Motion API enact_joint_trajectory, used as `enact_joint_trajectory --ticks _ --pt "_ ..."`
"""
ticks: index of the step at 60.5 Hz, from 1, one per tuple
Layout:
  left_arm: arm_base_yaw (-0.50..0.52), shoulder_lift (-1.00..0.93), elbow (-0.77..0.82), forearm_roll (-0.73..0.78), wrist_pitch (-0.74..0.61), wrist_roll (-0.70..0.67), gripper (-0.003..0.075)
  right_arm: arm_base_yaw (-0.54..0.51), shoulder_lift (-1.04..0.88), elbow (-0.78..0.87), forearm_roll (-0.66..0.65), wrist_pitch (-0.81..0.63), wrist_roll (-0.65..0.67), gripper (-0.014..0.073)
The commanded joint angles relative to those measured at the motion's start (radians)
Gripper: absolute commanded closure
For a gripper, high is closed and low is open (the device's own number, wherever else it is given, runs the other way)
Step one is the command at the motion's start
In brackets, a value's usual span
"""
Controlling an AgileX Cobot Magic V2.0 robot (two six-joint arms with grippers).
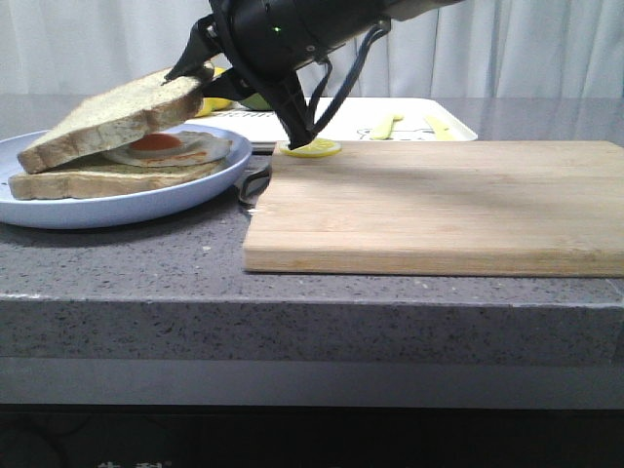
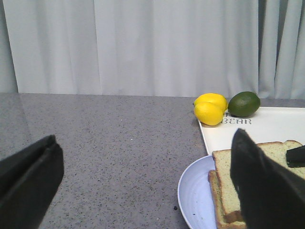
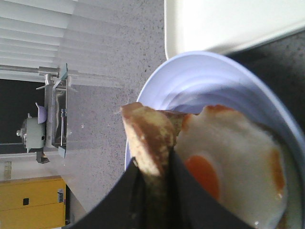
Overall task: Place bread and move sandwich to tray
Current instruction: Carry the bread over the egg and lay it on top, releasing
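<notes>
Overhead, right claw [image 3: 155, 179] pinches bread [image 1: 112, 117] edge, tilted over egg [image 1: 166, 148].

Cut off at the front view's left edge: the blue plate [image 1: 117, 207]. Hidden behind the right arm [image 1: 292, 34] and the raised bread [image 1: 117, 117]: part of the tray [image 1: 409, 122], the lemons and lime. Blurred in the right wrist view: the right gripper [image 3: 155, 183] and fried egg [image 3: 228, 167]; cropped in the left wrist view: the left gripper's fingers [image 2: 262, 186].
</notes>
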Motion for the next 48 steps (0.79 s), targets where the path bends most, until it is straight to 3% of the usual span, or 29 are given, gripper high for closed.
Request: enact_joint_trajectory --ticks 1,8,13,35,48 --pt "-0.008 0.014 -0.029 0.002 -0.086 0.0 0.0029 -0.002 -0.057 -0.038 0.013 0.023 -0.015 0.0487" --pt "-0.008 0.014 -0.029 0.002 -0.086 0.0 0.0029 -0.002 -0.057 -0.038 -0.015 0.029 -0.015 0.0334" --pt "-0.008 0.014 -0.029 0.002 -0.086 0.0 0.0029 -0.005 -0.057 -0.038 -0.034 0.041 -0.015 0.0272" --pt "-0.008 0.014 -0.029 0.002 -0.082 0.0 0.0029 -0.06 -0.125 0.02 -0.13 0.07 -0.015 0.0266" --pt "-0.008 0.014 -0.029 0.002 -0.079 0.0 0.0029 -0.102 -0.267 0.091 -0.364 0.068 -0.015 0.0266"
